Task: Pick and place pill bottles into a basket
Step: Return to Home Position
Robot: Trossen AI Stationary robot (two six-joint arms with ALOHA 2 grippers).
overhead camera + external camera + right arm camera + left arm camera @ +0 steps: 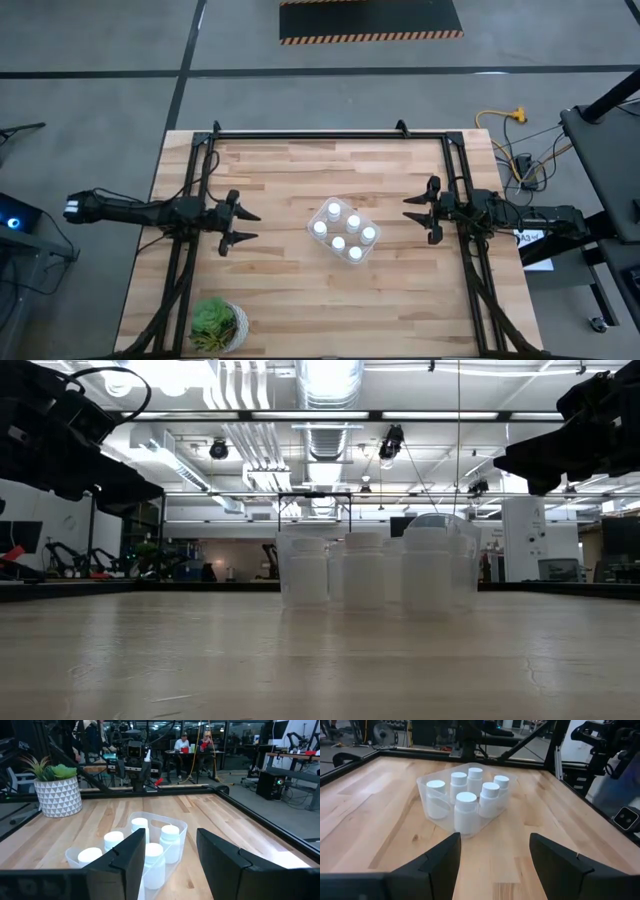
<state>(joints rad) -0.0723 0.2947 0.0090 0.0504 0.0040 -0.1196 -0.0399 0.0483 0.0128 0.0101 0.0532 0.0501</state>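
Note:
Several white pill bottles [342, 231] stand upright inside the clear basket [316, 217] at the table's middle; they also show in the left wrist view [466, 811], the right wrist view [152, 864] and the low view [365, 570]. My left gripper [249, 226] is open and empty above the table, left of the basket. My right gripper [412, 210] is open and empty above the table, right of the basket.
A green potted plant [218, 324] in a white patterned pot stands at the table's near left corner. A dark frame [330, 134] runs along the table's far edge and down both sides. People sit in the room beyond the table [183, 742].

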